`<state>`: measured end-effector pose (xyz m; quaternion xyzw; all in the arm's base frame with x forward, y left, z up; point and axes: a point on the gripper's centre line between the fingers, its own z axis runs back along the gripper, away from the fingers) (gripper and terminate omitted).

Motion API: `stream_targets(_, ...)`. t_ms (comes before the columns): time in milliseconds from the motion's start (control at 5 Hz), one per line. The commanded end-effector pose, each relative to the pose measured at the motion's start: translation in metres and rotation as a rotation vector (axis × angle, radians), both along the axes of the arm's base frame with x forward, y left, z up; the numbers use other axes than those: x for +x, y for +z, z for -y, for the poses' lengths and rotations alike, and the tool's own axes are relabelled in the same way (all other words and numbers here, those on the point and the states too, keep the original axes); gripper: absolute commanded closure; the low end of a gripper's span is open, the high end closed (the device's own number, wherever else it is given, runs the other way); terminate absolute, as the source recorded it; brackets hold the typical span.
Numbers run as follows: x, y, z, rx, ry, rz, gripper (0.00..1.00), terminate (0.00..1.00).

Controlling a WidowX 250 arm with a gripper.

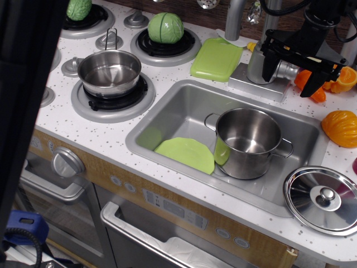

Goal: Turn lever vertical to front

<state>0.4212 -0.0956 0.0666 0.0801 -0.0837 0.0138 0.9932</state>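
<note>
Toy kitchen worktop (106,142), white and speckled, with a sunken sink (167,114) at centre. In the sink: a steel pot (248,143) standing upright with two side handles, and a lime-green plate (187,153) lying flat just to its left, touching or nearly touching the pot's base. At the back edge of the sink, the thick tap body (257,64) on its grey base plate, with the tall spout pipe (234,19) rising beside it. The lever (287,70), a short silver-grey stub, juts sideways to the right from the tap body. Black pincer (294,71) reaching in from the upper right, released, its two fingers spread with the lever between them; actual contact cannot be told. A green cutting board (216,58) left of the tap. Orange pieces (340,125) on the worktop to the right. A pot lid (324,198) lying at the near right corner. On the stove, a small saucepan (109,72) on the near burner, green cabbages (165,27) on the far ones.
</note>
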Motion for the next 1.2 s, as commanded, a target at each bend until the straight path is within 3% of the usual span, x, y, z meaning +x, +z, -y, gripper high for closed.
stream_targets(0,0.000,0.000,0.000,0.000,0.000,0.000,0.00,0.00)
stream_targets(400,0.020,0.024,-0.005,0.033,-0.031,0.095,0.00,0.00)
stream_targets(600,0.037,0.034,-0.006,0.042,-0.044,0.188,0.00,0.00)
stream_targets(1000,0.066,0.040,-0.002,0.050,-0.061,0.283,0.00,0.00)
